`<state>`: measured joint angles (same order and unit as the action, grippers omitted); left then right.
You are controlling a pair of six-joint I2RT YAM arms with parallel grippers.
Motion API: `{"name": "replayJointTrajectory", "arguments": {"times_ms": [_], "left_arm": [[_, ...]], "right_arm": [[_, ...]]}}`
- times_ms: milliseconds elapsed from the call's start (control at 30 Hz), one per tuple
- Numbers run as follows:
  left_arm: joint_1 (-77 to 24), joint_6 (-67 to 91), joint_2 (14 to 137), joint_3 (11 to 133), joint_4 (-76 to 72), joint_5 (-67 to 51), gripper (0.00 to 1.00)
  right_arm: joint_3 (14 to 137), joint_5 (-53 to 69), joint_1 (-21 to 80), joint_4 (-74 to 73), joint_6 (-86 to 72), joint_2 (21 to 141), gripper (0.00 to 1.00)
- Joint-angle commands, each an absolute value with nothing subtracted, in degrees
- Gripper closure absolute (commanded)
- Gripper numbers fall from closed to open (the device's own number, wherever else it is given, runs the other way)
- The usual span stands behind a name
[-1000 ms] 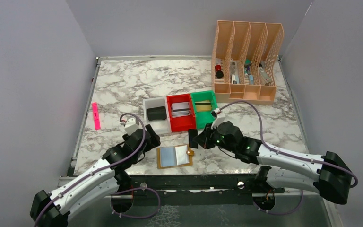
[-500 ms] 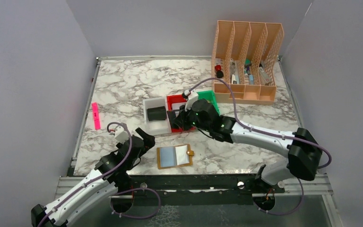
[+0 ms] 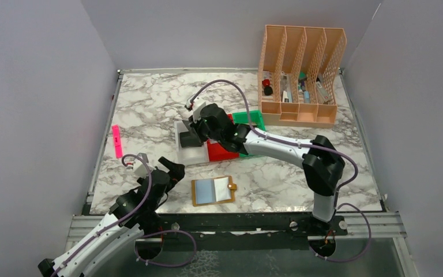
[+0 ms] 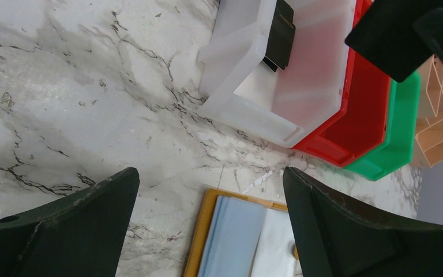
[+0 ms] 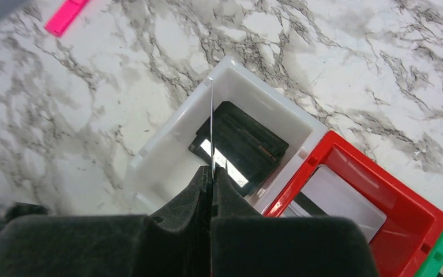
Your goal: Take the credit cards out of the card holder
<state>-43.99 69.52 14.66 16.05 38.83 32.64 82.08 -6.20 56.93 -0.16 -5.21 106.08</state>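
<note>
Right wrist: right fingers point(image 5: 190, 196) clamp a card point(image 5: 212, 124) over the white bin's point(image 5: 173, 124) illegibly printed cards point(image 5: 248, 144); left fingers point(image 4: 81, 213) gape.

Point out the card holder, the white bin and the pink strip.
card holder point(image 3: 205, 191), top view, on its blue panel.
white bin point(image 4: 248, 114), left wrist view, on its near wall.
pink strip point(image 3: 116, 141), top view, on its middle.

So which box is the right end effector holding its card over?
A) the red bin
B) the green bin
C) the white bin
C: in the right wrist view the right end effector pinches a thin card edge-on, directly above the white bin with the black cards inside.
</note>
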Motion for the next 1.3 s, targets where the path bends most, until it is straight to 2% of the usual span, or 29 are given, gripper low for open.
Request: {"name": "replayJointTrajectory", "arguments": {"times_ms": [0, 100, 367, 633, 933, 1267], "left_arm": [[-43.85, 69.88, 12.88, 15.73, 39.33, 34.78, 0.01], [-43.83, 69.73, 12.45, 15.81, 39.35, 35.19, 0.01], [-43.81, 69.17, 11.07, 16.08, 39.47, 35.98, 0.01], [-43.86, 69.43, 9.48, 15.79, 39.92, 36.46, 0.01], [-43.85, 69.65, 8.54, 15.60, 40.08, 36.36, 0.01], [-43.86, 69.76, 7.78, 15.21, 40.30, 35.56, 0.01]], "right_arm": [[87.18, -9.35, 57.20, -3.07, 2.87, 111.58, 0.99], [90.63, -10.86, 57.67, -4.30, 7.75, 116.19, 0.99], [93.78, -25.07, 59.28, -0.07, 21.96, 124.21, 0.98], [94.48, -21.67, 59.65, -1.66, 25.32, 126.06, 0.94], [94.96, -18.21, 59.98, -5.14, 26.30, 127.18, 0.80], [93.89, -16.20, 59.99, -6.01, 23.61, 125.60, 0.77]]}}
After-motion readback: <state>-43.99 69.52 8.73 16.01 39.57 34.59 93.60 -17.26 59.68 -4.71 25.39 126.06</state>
